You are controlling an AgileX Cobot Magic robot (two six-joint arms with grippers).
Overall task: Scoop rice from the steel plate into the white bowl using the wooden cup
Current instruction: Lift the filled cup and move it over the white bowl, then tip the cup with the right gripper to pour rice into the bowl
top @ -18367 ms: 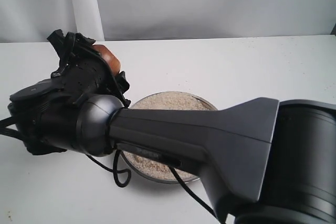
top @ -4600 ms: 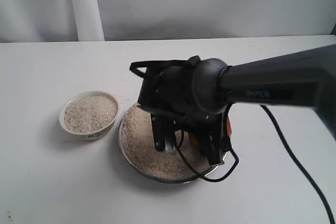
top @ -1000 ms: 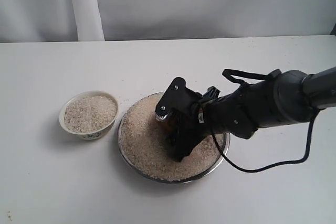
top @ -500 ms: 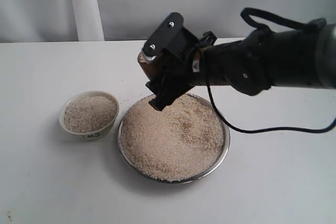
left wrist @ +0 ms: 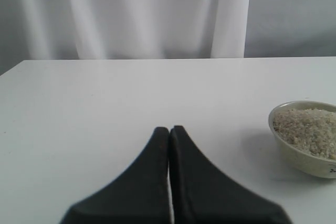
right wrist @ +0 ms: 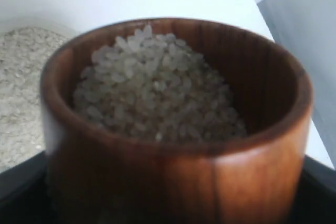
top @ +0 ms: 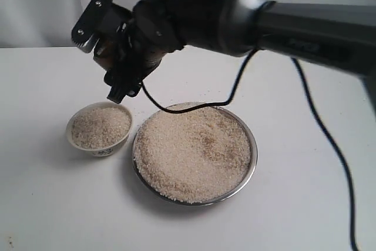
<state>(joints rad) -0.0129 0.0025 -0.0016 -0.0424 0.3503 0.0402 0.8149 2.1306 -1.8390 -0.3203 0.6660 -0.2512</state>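
1. White table (top: 282, 216) fills the lower frame under a grey backdrop. The steel plate (top: 254, 151), heaped with rice (top: 194, 151), sits lower centre.
2. At upper left, the right gripper (top: 104, 60) clamps the wooden cup (right wrist: 173, 182) by its sides.
3. The white bowl (top: 82, 145) stands at lower left, just beside the plate and already near full. The cup hangs above it, off toward its upper right edge.
4. The left gripper (left wrist: 169, 129) is pressed closed on nothing, with the bowl at the right of its view.
5. The cup's load of rice is mounded close to its brim.
6. Pouring looks to be the step in hand. It would go best by centring the cup over the bowl, lowering it and tipping slowly. The bowl has little room left, so grains may spill.
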